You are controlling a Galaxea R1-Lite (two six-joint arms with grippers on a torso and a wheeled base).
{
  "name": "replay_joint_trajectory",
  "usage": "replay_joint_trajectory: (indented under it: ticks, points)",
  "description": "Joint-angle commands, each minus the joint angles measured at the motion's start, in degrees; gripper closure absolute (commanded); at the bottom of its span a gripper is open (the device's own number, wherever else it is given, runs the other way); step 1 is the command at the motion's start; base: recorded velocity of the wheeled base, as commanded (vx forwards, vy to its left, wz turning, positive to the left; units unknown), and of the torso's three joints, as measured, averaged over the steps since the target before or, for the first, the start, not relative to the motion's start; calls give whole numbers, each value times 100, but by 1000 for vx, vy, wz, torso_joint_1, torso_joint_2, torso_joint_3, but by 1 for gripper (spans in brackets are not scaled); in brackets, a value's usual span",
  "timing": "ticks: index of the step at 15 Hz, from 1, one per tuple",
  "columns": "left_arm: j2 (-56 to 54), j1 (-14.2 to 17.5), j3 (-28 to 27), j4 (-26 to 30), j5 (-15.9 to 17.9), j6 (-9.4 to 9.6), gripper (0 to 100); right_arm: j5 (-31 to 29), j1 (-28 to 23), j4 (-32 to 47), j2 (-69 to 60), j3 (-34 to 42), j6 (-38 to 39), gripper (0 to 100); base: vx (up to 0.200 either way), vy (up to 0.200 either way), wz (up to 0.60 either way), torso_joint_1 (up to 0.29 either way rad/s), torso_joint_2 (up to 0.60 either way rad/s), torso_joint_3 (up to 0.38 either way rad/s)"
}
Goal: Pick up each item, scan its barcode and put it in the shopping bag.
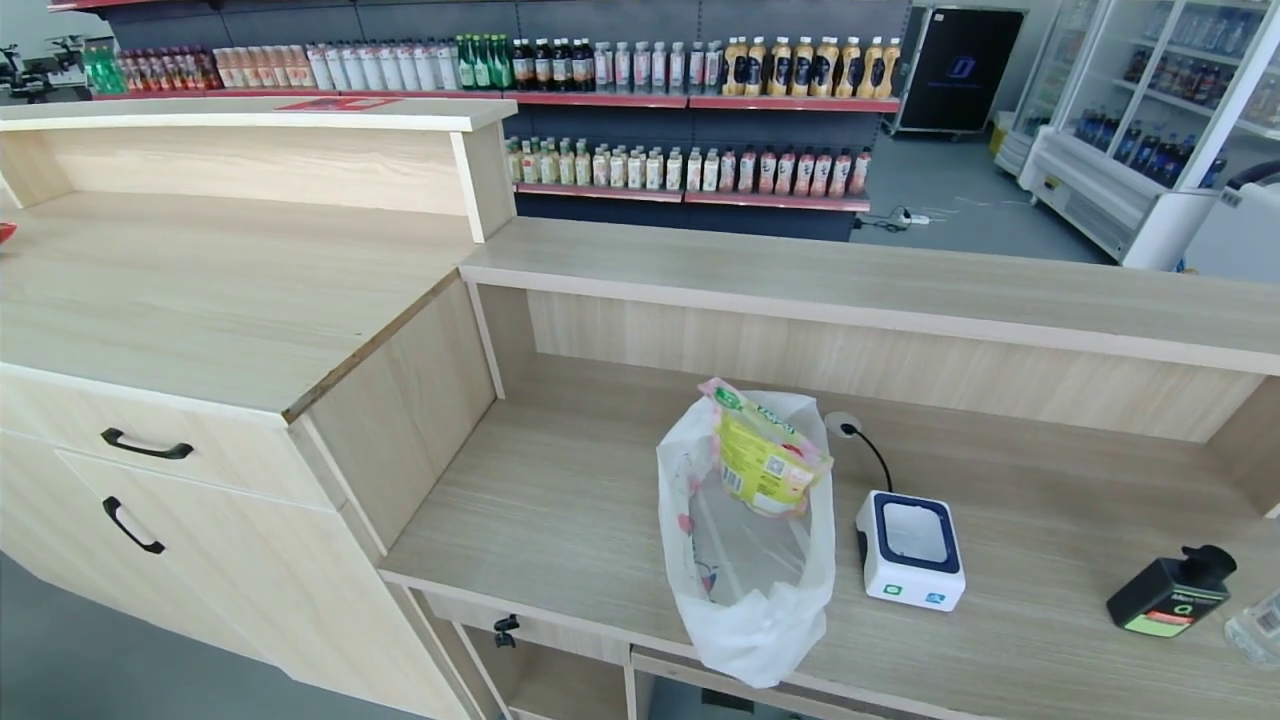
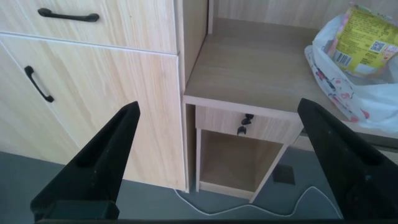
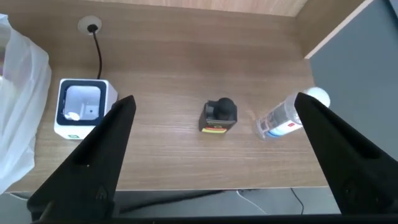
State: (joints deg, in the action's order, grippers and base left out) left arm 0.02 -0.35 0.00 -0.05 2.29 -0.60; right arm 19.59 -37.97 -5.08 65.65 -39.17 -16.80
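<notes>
Wooden counter [image 1: 560, 500] carries the white shopping bag [image 1: 745, 590] in the middle, with a yellow-green snack packet [image 1: 765, 455] in its mouth. Just right stands the scanner [image 1: 908, 548], farther right a black bottle [image 1: 1170, 592] and a clear bottle [image 1: 1255, 625]. The left gripper [image 2: 219, 104] and right gripper [image 3: 214, 98] are spread wide and hold nothing.

Left hand [image 2: 217, 104] spread wide above floor [image 2: 155, 204], shopping bag [image 2: 373, 99] on counter [image 2: 249, 68], yellow packet [image 2: 367, 37] inside, perhaps snacks

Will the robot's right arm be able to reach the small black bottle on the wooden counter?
Probably yes. The open right gripper points toward the small black bottle, with bare wooden counter around it. The clear plastic bottle lies beside it, apart, not blocking.
</notes>
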Motion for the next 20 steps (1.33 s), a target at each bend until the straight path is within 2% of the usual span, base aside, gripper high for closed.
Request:
replay_joint_trajectory:
  ticks: [1,4,7,9,12,15,16,18,20]
  points:
    - [6,0,0,-4,-1,-2,0,-8,0,-10,177,-21,1,0,-200,0,0,-12,-2,7]
    - [6,0,0,5,-1,25,0,-17,-96,-371,616,-38,1,0,-200,0,0,-4,7,2]
    - [6,0,0,5,-1,25,0,27,-123,-450,572,67,1,0,0,0,0,0,0,0]
    - [6,0,0,5,-1,25,0,62,-61,-494,519,392,-34,0,0,0,0,0,0,0]
    - [6,0,0,5,-1,25,0,98,36,-1337,1020,797,-236,0,0,0,0,0,0,0]
    - [6,0,0,5,-1,25,0,133,-35,-1531,1495,920,-289,0,0,0,0,0,0,0]
    - [6,0,0,5,-1,25,0,133,-140,-1636,1820,920,-447,0,0,0,0,0,0,0]
    - [6,0,0,5,-1,25,0,142,-544,-2111,2805,841,-1449,0,0,0,0,0,0,0]
    - [6,0,0,5,-1,25,0,142,-694,-2550,3420,674,-1871,0,0,0,0,0,0,0]
